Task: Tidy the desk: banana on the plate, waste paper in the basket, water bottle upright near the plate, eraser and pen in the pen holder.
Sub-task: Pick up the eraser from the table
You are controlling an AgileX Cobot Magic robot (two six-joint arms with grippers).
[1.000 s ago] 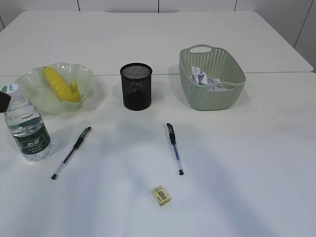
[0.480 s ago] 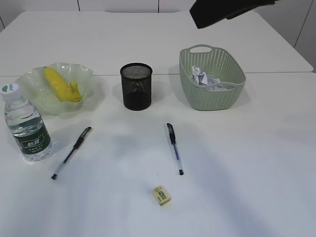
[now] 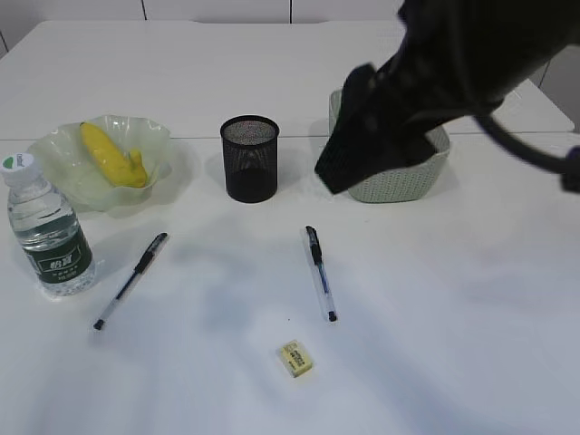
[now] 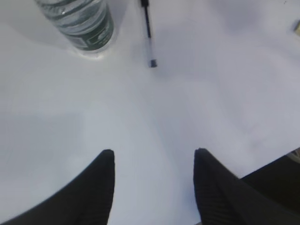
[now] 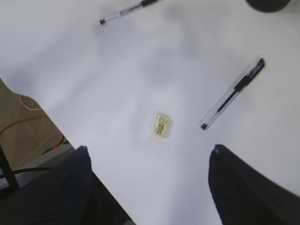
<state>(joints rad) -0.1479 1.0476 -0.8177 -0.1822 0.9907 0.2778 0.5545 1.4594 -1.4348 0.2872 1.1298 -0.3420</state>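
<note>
The banana [image 3: 112, 155] lies on the plate [image 3: 54, 149], paper sits in the basket [image 3: 403, 186] behind the right arm [image 3: 426, 100], and the bottle [image 3: 47, 231] stands upright just in front of the plate. What is left: two pens and the eraser [image 3: 295, 358], all loose on the table [image 3: 453, 344], well apart from the holder [image 3: 250, 159].

The right gripper [image 5: 150, 152] hangs above the table with its jaws spread and nothing between them; in its wrist view the eraser [image 5: 160, 125] lies almost between the fingertips, with the nearer pen [image 5: 233, 93] off to the right. The left gripper [image 4: 152, 157] is also parted and empty, over bare table, with the bottle [image 4: 80, 21] and the other pen [image 4: 148, 30] further out.

The eraser looks light, small and rubbery, so it should grip well, probably best pinched across its short sides. The pens look stiff, smooth and liable to roll; take one across the barrel near mid-length, so it hangs level
</note>
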